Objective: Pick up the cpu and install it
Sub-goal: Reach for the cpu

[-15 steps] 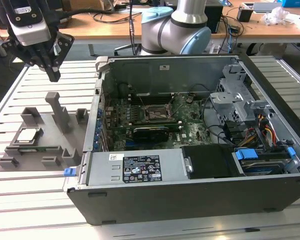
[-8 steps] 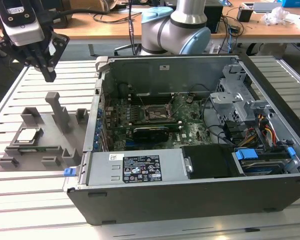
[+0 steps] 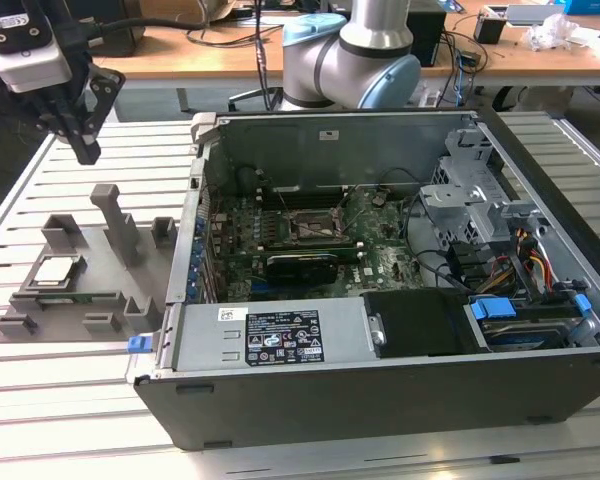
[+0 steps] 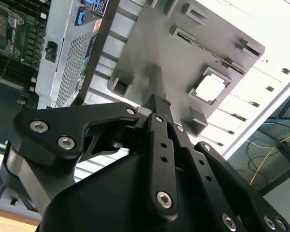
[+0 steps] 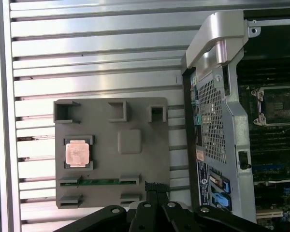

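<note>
The cpu [image 3: 55, 270] is a small square chip with a shiny metal top. It lies flat in a recess of the grey holder tray [image 3: 105, 285] on the slatted table, at the exterior view's left. Both wrist views show the cpu [image 5: 78, 153] [image 4: 210, 88] seated in the tray [image 5: 106, 169] [image 4: 154, 43]. My gripper [image 3: 84, 150] hangs well above the tray's far side, shut, with nothing between its fingers [image 5: 154, 186] [image 4: 154, 72]. The motherboard socket [image 3: 308, 228] [image 5: 278, 104] sits uncovered inside the open computer case [image 3: 380, 300].
The case lies on its side at the exterior view's right of the tray, its metal wall [image 5: 217, 121] close to the tray's edge. An upright post [image 3: 115, 220] and small blocks rise from the tray. Cables and a drive cage [image 3: 470, 220] fill the case's right part.
</note>
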`<state>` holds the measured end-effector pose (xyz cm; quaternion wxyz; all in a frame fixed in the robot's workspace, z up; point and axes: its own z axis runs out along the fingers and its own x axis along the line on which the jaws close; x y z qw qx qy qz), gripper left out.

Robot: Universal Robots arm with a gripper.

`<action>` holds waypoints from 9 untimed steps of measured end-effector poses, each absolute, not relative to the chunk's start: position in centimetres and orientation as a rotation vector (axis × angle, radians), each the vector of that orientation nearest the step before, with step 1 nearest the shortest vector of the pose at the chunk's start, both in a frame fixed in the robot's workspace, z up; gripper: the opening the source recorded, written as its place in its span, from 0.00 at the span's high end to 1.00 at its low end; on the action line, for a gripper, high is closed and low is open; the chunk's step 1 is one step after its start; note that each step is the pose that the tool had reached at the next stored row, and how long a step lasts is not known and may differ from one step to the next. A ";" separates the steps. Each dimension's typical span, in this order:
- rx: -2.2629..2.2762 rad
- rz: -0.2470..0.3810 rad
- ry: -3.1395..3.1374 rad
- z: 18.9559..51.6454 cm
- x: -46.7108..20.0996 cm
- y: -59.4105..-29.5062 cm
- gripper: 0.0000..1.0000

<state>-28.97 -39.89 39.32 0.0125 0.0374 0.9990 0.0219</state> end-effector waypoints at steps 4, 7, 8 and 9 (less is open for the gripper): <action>0.117 0.068 3.114 39.3 -29.6 -39.9 0.89; 0.117 0.068 3.114 39.3 -29.9 -39.9 0.89; 0.117 0.068 3.114 39.3 -30.0 -39.9 0.89; 0.117 0.068 3.114 39.3 -30.1 -39.9 0.89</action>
